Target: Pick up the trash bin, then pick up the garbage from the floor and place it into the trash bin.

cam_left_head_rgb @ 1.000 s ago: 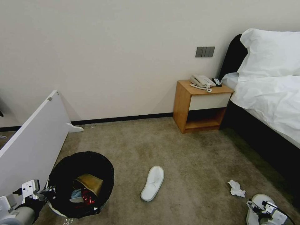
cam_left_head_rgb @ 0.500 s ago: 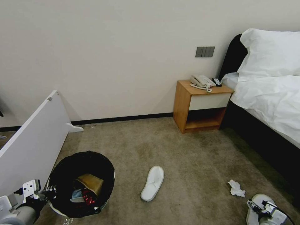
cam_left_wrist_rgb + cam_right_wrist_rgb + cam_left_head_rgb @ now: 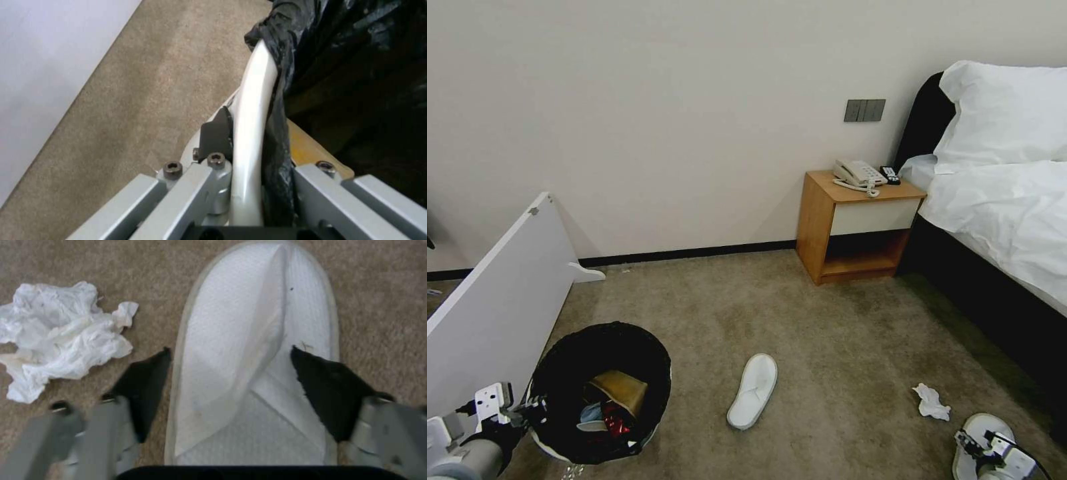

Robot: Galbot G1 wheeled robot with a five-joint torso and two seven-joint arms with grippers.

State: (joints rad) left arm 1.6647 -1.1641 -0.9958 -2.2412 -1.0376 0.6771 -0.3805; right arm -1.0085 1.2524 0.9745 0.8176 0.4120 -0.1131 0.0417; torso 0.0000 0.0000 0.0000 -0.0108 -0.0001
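The trash bin [image 3: 560,373], white with a black bag over its rim, is held up off the floor [image 3: 827,333] at the lower left. It holds a tan box [image 3: 622,390], something red [image 3: 616,420] and a blue mask [image 3: 590,415]. My left gripper [image 3: 527,405] is shut on the bin's rim [image 3: 253,116], bag [image 3: 278,140] pinched too. My right gripper [image 3: 984,455] hangs open low over a white slipper [image 3: 982,427]; its fingers [image 3: 143,386] straddle the slipper [image 3: 249,340]. A white tissue [image 3: 932,402] [image 3: 62,336] lies beside it. A second slipper [image 3: 752,390] lies mid-carpet.
A white board [image 3: 494,307] leans along the left, close to the bin. A wooden nightstand [image 3: 857,223] with a phone stands at the wall. A bed [image 3: 1000,220] with a dark frame runs down the right side. Open carpet lies between bin and bed.
My right gripper has sunk a little lower toward the slipper. The left gripper and the bin have stayed put.
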